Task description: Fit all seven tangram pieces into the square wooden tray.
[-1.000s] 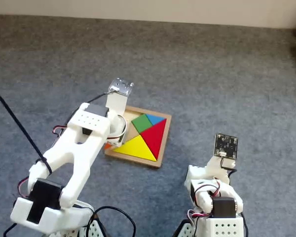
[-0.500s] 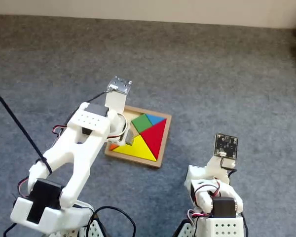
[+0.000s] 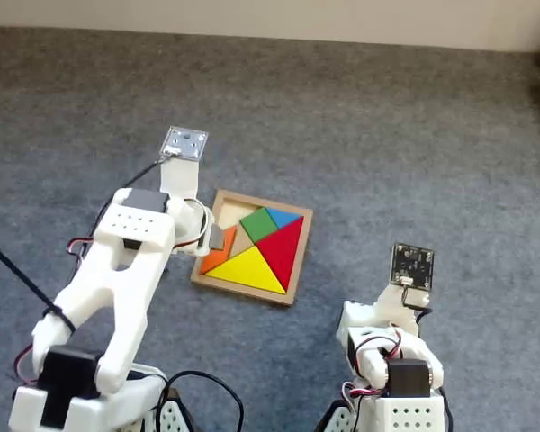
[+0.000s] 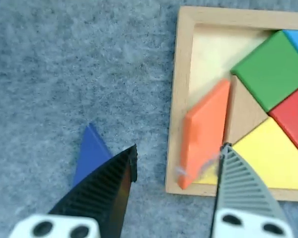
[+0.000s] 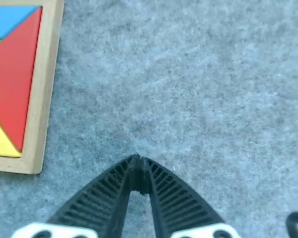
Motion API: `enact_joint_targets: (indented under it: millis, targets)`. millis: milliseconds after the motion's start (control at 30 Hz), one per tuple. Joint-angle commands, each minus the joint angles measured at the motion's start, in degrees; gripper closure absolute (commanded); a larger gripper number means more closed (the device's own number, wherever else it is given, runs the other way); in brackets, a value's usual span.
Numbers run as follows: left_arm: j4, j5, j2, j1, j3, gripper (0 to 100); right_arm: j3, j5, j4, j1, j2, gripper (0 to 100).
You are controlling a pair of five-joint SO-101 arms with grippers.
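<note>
Five pieces look seated in the wooden tray (image 3: 301, 259) at the middle of the high view: the green square (image 3: 259, 223), light blue triangle (image 3: 284, 217), red triangle (image 3: 284, 247), yellow triangle (image 3: 247, 270) and tan triangle (image 3: 241, 243). A sixth, the orange parallelogram (image 4: 203, 131), lies along the tray's left side. In the left wrist view its lower end seems to ride on the rim, so it probably is not bedded flat. Bare wood shows in the tray's upper left corner, beside the green square. The seventh piece, the dark blue triangle (image 4: 91, 151), lies outside the tray on the grey carpet (image 3: 414, 135), at the lower left of the left wrist view. The left gripper (image 4: 179, 148) hangs over the tray's left rim with its jaws spread, the grey one touching or just beside the orange piece and the black one above the blue triangle. The right gripper (image 5: 138, 168) sits over the carpet to the right of the tray, jaws pressed together and holding nothing. By this judgement the task is well advanced: what is left is to settle the orange piece and fit the blue triangle into the open corner.
</note>
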Motion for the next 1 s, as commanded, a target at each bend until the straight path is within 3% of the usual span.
enact_joint_targets:
  millis: [0, 200, 600, 967]
  targets:
    - [-3.8, -1.9, 5.7, -1.3, -0.5, 74, 8.4, -0.5, 0.1, -0.7, -0.9, 99.2]
    - [-3.0, -1.8, 13.8, -2.4, -6.3, 74, 8.4, -0.5, 0.1, -0.7, -0.9, 99.2]
    - [-2.6, -1.7, 13.9, 0.4, -7.0, 74, 8.4, -0.5, 0.1, -0.7, -1.0, 99.2]
    - [-6.2, 1.3, -5.2, -0.6, 3.9, 79, 8.4, -0.5, 0.1, -0.7, -1.0, 99.2]
